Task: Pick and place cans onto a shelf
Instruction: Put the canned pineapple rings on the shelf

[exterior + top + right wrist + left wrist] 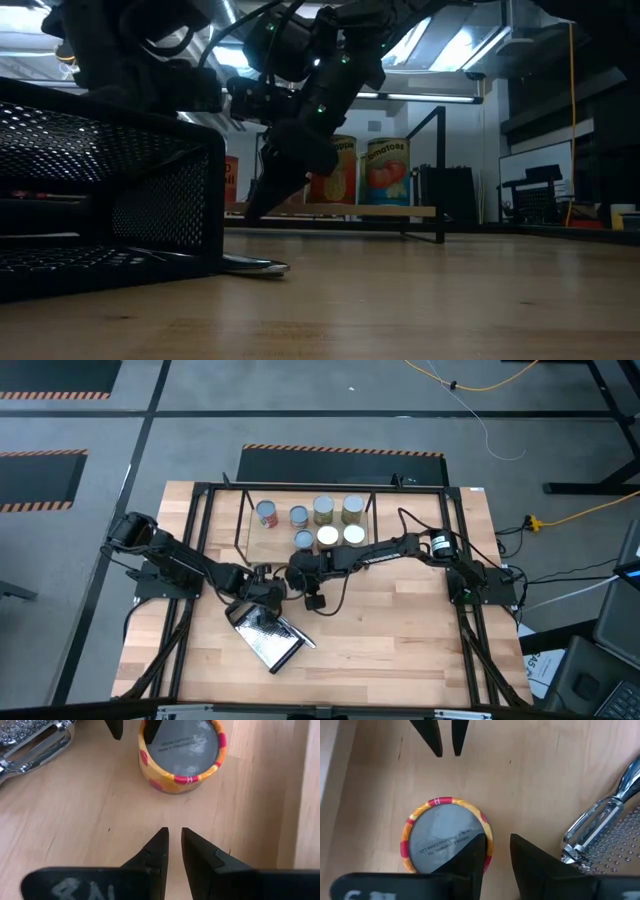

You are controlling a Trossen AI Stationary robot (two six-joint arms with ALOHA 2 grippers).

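Left wrist view: left gripper [492,857] stands open, one finger [470,857] over an upright can [445,837] on the table [400,630]. Right gripper [173,847] is nearly closed, empty, near that can. Seven cans [325,523] occupy the shelf [240,525].

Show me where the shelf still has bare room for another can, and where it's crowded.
The low black-rod shelf has bare board at its left end, beside the red-labelled can. Its right half is packed with cans two rows deep. Crowding is worst at table centre: both pincers, left and right, flank the yellow-and-pink can, with the metal grater close by.
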